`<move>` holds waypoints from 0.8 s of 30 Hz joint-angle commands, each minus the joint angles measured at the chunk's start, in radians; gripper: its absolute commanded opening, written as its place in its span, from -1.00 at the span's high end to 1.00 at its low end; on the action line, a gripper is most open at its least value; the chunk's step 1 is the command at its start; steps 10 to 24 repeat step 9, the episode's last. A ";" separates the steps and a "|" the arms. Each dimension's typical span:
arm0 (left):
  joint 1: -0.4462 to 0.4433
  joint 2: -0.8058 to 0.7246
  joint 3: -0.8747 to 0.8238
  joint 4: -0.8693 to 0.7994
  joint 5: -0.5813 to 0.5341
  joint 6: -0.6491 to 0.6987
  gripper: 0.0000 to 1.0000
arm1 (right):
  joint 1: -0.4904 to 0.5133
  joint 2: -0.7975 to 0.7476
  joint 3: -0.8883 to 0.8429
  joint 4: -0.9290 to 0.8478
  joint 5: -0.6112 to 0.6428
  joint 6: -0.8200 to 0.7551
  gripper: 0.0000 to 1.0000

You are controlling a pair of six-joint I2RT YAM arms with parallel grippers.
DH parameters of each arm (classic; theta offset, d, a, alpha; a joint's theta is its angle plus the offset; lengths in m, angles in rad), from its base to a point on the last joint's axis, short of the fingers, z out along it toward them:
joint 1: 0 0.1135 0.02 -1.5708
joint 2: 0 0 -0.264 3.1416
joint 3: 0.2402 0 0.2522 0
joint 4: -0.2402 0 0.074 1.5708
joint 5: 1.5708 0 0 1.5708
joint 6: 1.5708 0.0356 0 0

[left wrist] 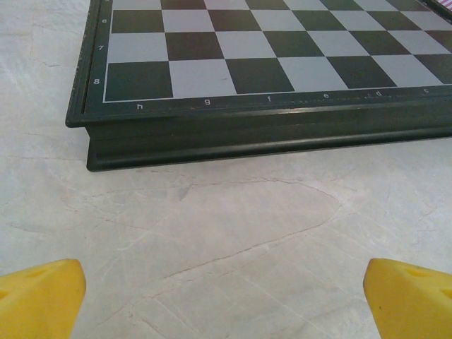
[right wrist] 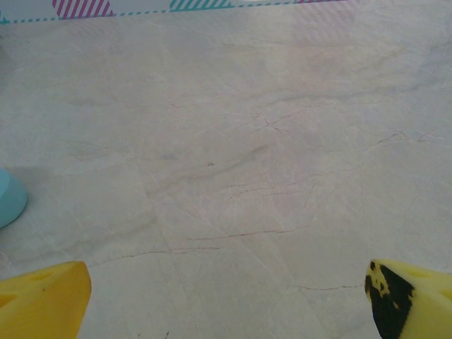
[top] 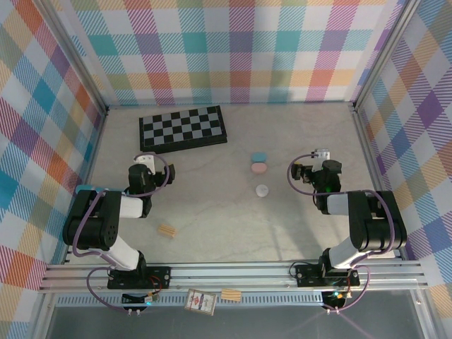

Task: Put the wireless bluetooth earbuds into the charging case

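Smooth pebble-shaped blue case (top: 259,156), pink case (top: 259,169), white case (top: 263,190) sitting on veined tabletop (top: 212,205), contents unseen, left gripper (left wrist: 226,304) and right gripper (right wrist: 226,300) gaping wide

From high at the near edge, the top camera takes in the whole worktop (top: 226,219). The left wrist camera sits low, facing the nearby chessboard (left wrist: 268,70), also seen from above; the right skims worktop toward the wall (right wrist: 212,6).
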 commanded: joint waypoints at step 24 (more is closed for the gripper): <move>-0.006 -0.002 0.014 -0.003 -0.013 0.013 -0.99 | -0.007 -0.002 -0.001 0.048 -0.021 0.013 -0.98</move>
